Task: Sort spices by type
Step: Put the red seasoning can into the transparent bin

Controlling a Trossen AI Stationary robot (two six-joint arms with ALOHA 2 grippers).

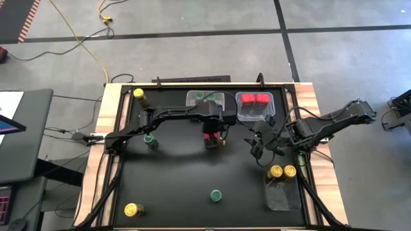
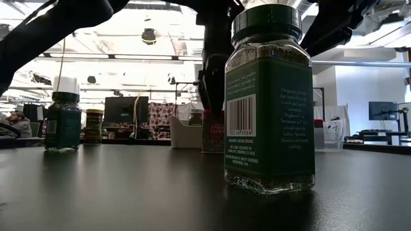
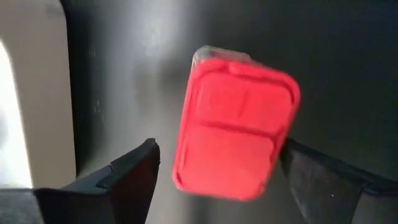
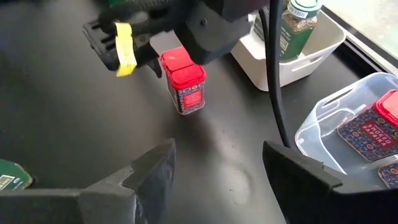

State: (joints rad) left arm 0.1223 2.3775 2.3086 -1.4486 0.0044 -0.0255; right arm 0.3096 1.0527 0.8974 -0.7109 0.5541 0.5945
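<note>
1. Left gripper [image 3: 217, 180] over table centre-back, fingers spread to either side of a red-lidded paprika tin [image 3: 233, 124]; daylight visible between each pad and the tin in the left wrist view. No pinch apparent. Tin upright on the black table [image 1: 180, 186], directly under the jaws.
2. Same tin in the right wrist view [image 4: 185, 81], standing free, left gripper's fingers flanking its lid. Tin sits just short of the clear bin of red tins [image 1: 255, 106], not inside it.
3. Right gripper [image 4: 214, 180] at right of table, fingers parted, nothing between them; hovering near the red bin's front corner.
4. Done so far, judging from the layout: 2 red tins [image 1: 255, 99] in the clear bin at back; 2 green-lidded jars [image 4: 297, 22] in the white bin [image 4: 311, 53] beside it; 2 yellow-lidded jars [image 1: 282, 172] in the clear bin at front right [image 1: 286, 197].
5. Left to do: red tin under the left gripper; green-lidded jar [image 1: 150, 139] at left-centre; green-lidded jar [image 1: 216, 196] at front centre, the 1 looming large in the low view [image 2: 270, 102]; yellow-lidded jar [image 1: 138, 94] at back left; yellow-lidded jar [image 1: 132, 209] at front left.
6. Estimate: roughly half sorted, 5 loose pieces outstanding.
7. Unclear whether the red tin counts as placed; position outside the bin suggests a regrasp or a handover.
</note>
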